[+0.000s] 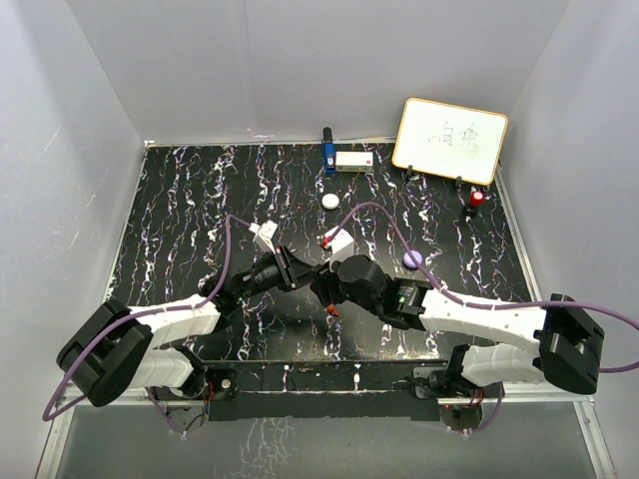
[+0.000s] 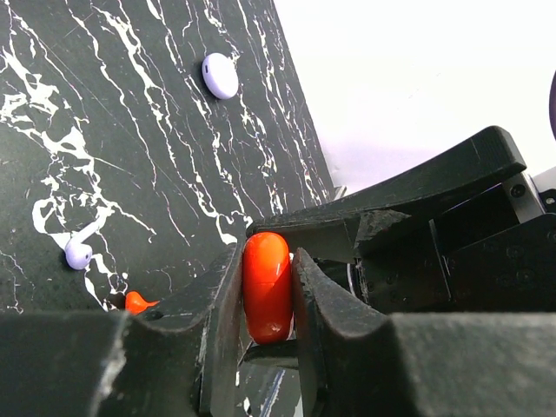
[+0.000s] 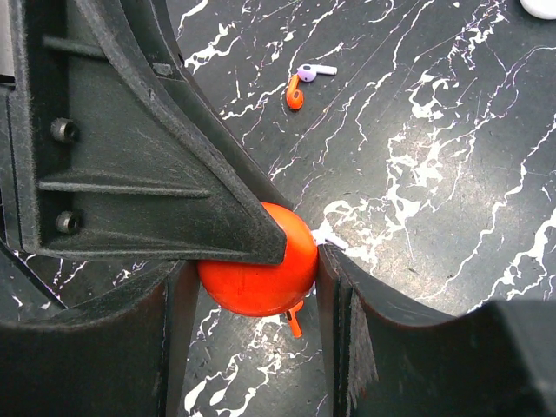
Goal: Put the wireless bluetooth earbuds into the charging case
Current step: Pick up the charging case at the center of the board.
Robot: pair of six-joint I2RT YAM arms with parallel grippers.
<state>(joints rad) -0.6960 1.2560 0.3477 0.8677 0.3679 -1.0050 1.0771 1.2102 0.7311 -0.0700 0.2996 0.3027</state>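
Top external view is showing you both arms reaching inward and meeting near the middle of the black marbled table (image 1: 180,200). Your left gripper (image 1: 303,273) and your right gripper (image 1: 329,282) are sitting nose to nose there. From above they are hiding what they are holding.

Left wrist view is showing you the left gripper's fingers (image 2: 221,295) clamping together on the flat faces of the red charging case (image 2: 268,291), which is standing edge-on between them. A finger of the right gripper is coming in from 3 o'clock and resting against the case's top edge.

Right wrist view is showing you the same case as a round disc. The right gripper's fingers (image 3: 343,295) are squeezing its rim from 9 and 3 o'clock, so both grippers are gripping it at once. You cannot tell whether the case is open.

The earbuds are lying outside the case. A red earbud (image 3: 295,91) and a purple earbud (image 3: 314,71) are lying right against each other on the table at 12 o'clock from the case. A second red earbud (image 3: 295,323) is peeking out from beneath the case at 6 o'clock.

From above, a white pod (image 1: 330,201) is sitting farther off at 12 o'clock from the grippers. A purple pod (image 1: 412,259) is sitting at 3 o'clock, beside the right arm.
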